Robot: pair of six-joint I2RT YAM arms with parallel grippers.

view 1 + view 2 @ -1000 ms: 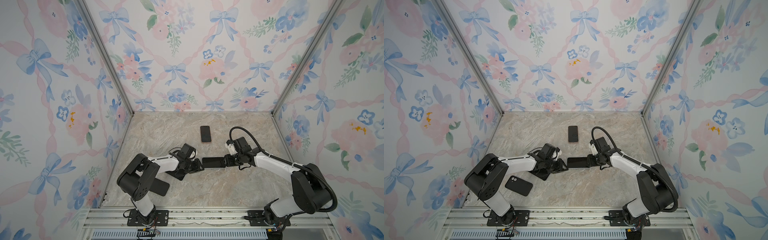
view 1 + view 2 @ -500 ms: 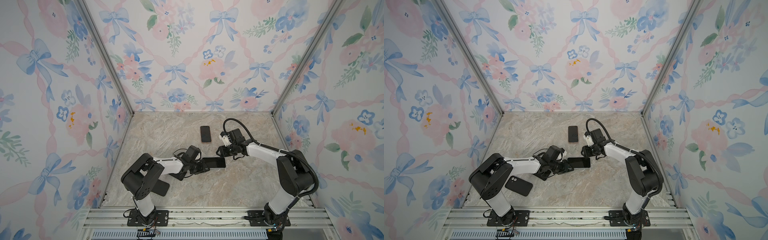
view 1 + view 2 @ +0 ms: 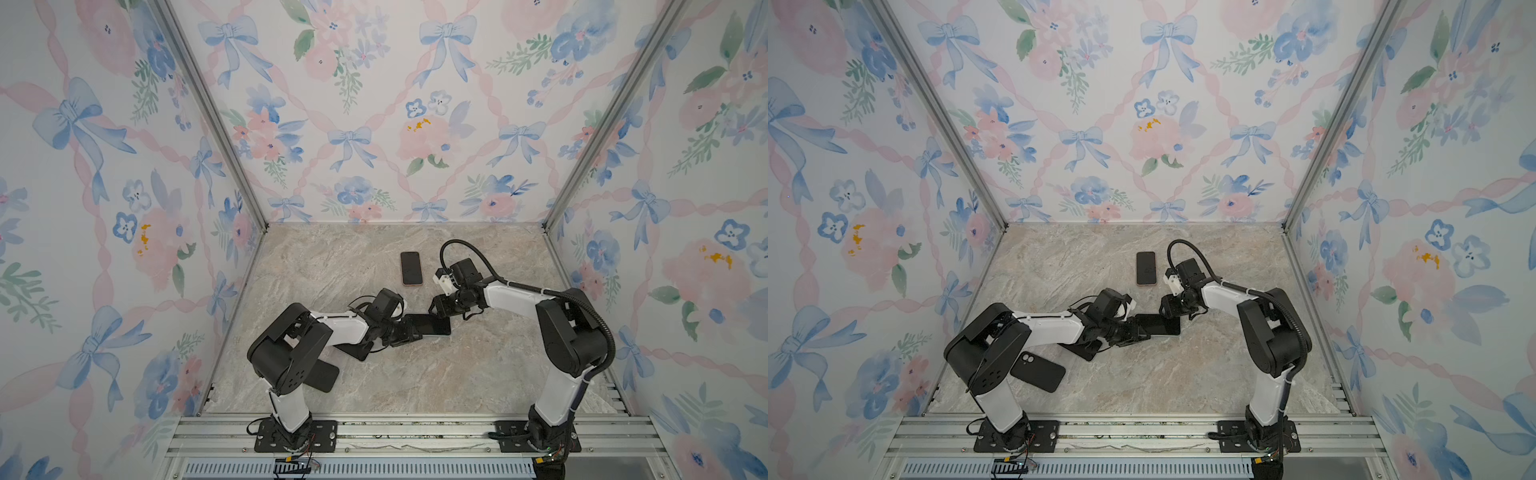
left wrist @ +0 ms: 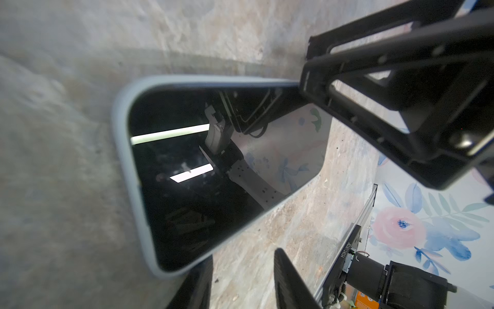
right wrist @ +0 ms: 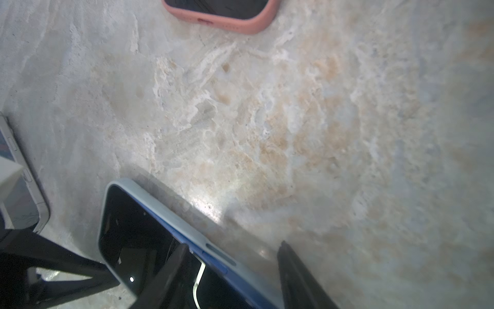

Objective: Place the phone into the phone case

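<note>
from my seat i see the phone (image 3: 432, 325) lying flat, screen up, in the middle of the tabletop (image 3: 457, 374). its long side runs left to right between the two arms. it sits in a pale grey-blue phone case (image 4: 129, 160), whose rim shows round its edges in the left wrist view. in the right wrist view a blue strip shows between the screen and that rim, along the edge under the right claw (image 5: 234, 244).

the left claw (image 4: 243, 254) is at the phone's left end, jaws partway apart with bare tabletop between them. one finger (image 4: 197, 283) meets the phone's corner and the other stands clear, so it holds nothing.

the right claw hangs over the phone's far right corner with its jaws apart. one finger (image 5: 165, 275) is over the screen and the other finger (image 5: 302, 281) is beyond the rim, with a gap i can see, so it has no grip.

a pink-cased phone (image 3: 411, 268) lies further back, apart from the rest. a black case (image 3: 1038, 371) lies near left, by the left arm's base.
</note>
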